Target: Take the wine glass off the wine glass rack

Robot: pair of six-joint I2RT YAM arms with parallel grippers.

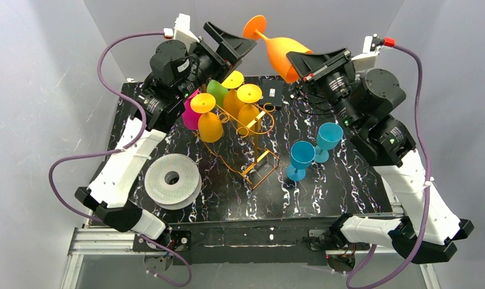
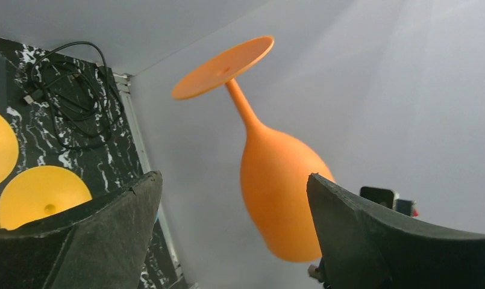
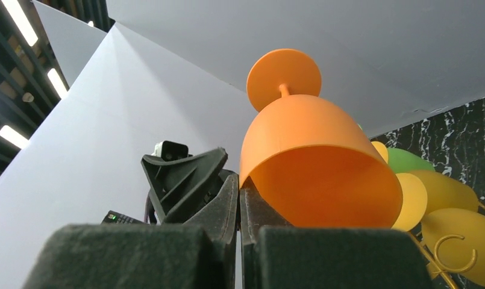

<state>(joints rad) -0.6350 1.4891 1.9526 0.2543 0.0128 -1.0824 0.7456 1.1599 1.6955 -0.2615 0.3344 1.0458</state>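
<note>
My right fingers [image 3: 228, 211] are clenched on the rim of the orange wine glass [image 1: 286, 54], holding it tilted, foot up, well above the wine glass rack [image 1: 246, 129], probably so nothing snags. My left fingers [image 2: 107, 235] hang released, grasping nothing.

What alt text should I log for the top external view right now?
The right gripper holds an orange glass by its rim, foot up, raised above the table, with the open left gripper facing it. The wire rack carries yellow, green and pink glasses; two blue glasses stand to its right and a white spool lies to its left.
</note>
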